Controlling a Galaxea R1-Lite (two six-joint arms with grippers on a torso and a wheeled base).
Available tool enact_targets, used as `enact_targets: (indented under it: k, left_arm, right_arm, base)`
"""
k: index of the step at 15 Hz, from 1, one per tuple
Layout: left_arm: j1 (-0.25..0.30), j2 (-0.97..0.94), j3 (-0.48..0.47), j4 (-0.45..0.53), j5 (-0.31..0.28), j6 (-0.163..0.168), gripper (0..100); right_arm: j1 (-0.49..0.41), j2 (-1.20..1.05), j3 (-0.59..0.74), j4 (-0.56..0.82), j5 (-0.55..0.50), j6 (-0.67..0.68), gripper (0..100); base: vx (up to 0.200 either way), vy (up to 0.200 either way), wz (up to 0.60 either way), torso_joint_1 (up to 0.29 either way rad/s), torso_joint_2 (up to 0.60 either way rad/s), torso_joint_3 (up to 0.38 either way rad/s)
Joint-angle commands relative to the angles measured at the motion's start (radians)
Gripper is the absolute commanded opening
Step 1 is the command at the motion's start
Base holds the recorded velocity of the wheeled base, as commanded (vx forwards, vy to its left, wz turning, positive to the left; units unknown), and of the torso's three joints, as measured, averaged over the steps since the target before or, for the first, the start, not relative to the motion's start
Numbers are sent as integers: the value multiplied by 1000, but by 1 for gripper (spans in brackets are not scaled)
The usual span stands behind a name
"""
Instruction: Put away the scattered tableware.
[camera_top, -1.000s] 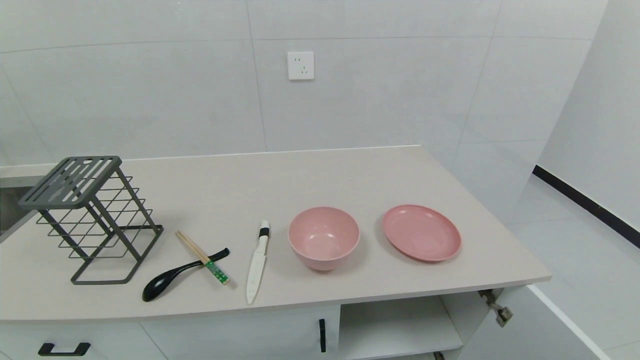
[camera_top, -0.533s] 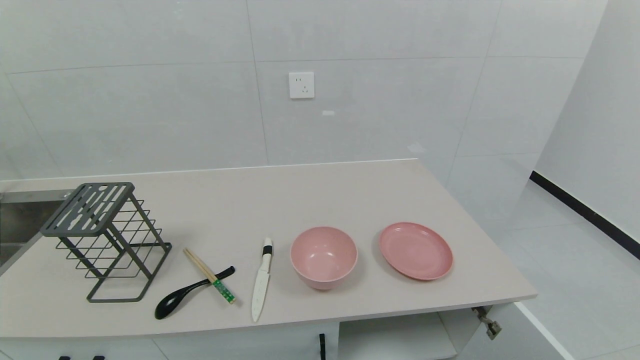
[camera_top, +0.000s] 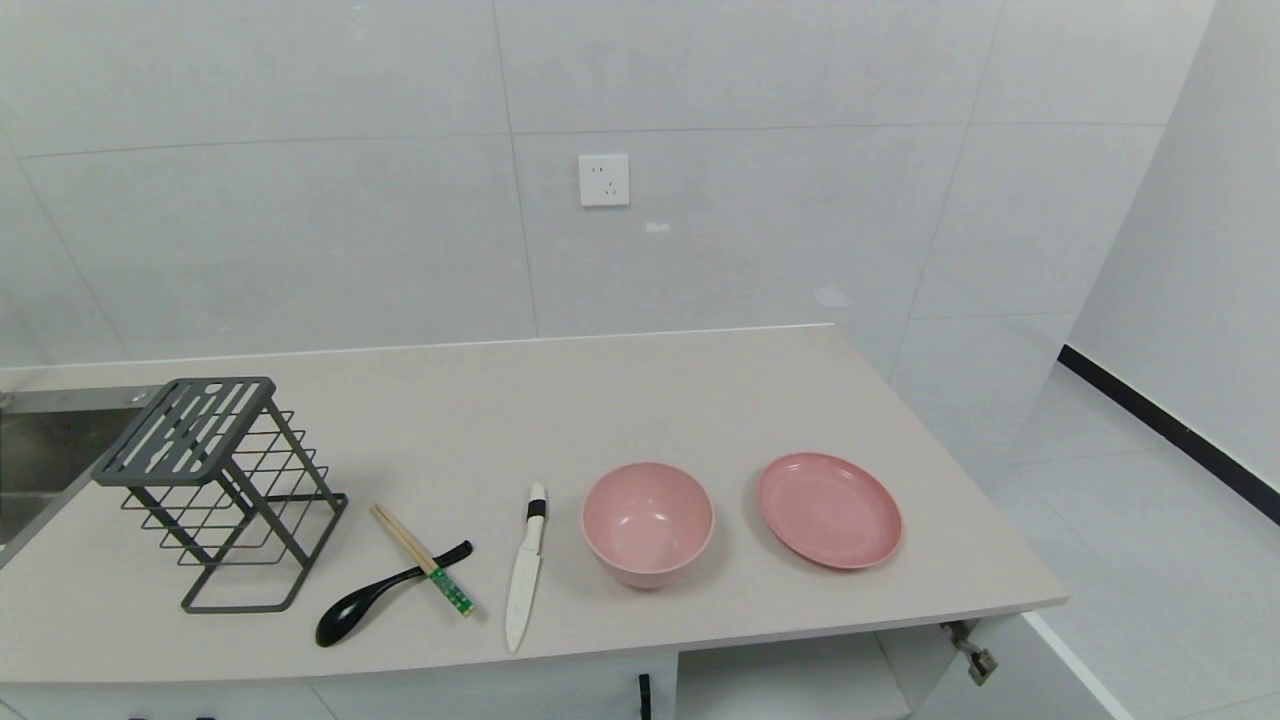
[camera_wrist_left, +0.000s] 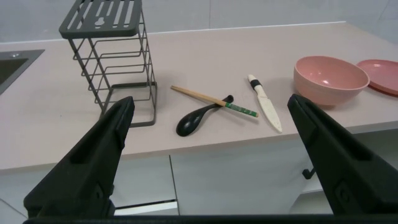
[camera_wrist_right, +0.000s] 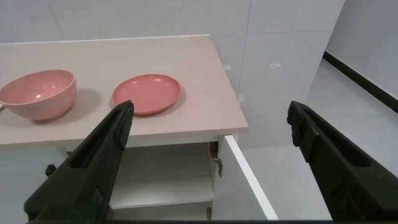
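Left wrist view: gripper (camera_wrist_left: 209, 102) agape nr counter (camera_wrist_left: 37, 124).

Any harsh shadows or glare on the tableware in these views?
Head view: even light, only soft shadows beside the bowl and plate; faint bright smudges on the wall. Left wrist view: spoon and knife cast thin shadows, no glare. Right wrist view: cupboard shelf under the counter sits dimmer.

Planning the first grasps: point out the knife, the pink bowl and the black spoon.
knife (camera_top: 522, 590), head view, on the white blade.
pink bowl (camera_top: 648, 520), head view, on its inside bottom.
black spoon (camera_top: 342, 618), head view, on its scoop end.
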Motion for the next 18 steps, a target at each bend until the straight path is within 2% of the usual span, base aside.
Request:
enact_targets:
  k: [1, 8, 10, 14, 18]
  left_arm:
    - [0, 2, 0, 0, 0, 1, 100]
    - [0, 2, 0, 0, 0, 1, 100]
    - [0, 0, 0, 1, 2, 0, 100]
    - [0, 2, 0, 1, 2, 0, 100]
    - [0, 0, 0, 1, 5, 0, 100]
  right_arm:
    - [0, 1, 0, 0, 0, 2, 100]
    - [-1, 1, 0, 0, 3, 6, 100]
    - [-1, 1, 0, -5, 20, -57, 100]
    - [-1, 1, 1, -2, 36, 6, 100]
    - [-1, 1, 0, 1, 36, -1, 100]
  base:
    - [0, 0, 0, 0, 0, 0]
    - [0, 0, 0, 0, 0, 0]
    - [0, 0, 0, 0, 0, 0]
    - [0, 0, 0, 0, 0, 0]
    - [0, 0, 0, 0, 0, 0]
